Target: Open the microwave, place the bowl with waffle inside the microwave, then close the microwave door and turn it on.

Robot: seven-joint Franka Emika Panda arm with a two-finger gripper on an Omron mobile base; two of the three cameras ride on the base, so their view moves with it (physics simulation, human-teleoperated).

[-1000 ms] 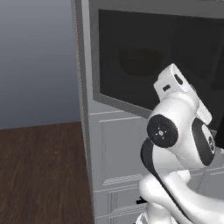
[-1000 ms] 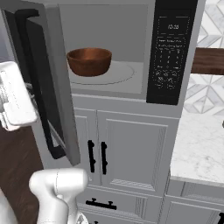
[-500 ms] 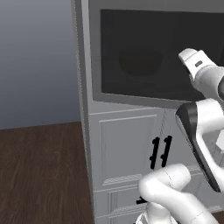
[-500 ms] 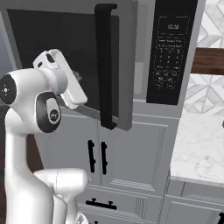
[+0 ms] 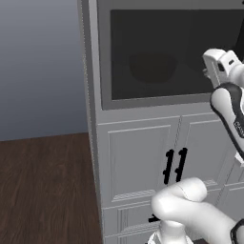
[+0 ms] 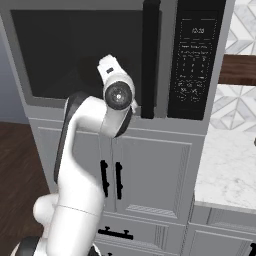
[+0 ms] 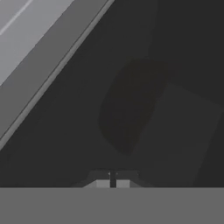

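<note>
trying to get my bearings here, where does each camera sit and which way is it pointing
Left base view: behind the arm on its left, facing the microwave door; the white arm rises at lower right.
Right base view: behind on the right, facing the same door, its black handle and the control panel; the arm rises from lower left.
Hand view: on the hand, close to the dark glass, with the shut gripper at the bottom.
Shared: the left base and hand views show the bowl as a dim shape behind the glass.
</note>
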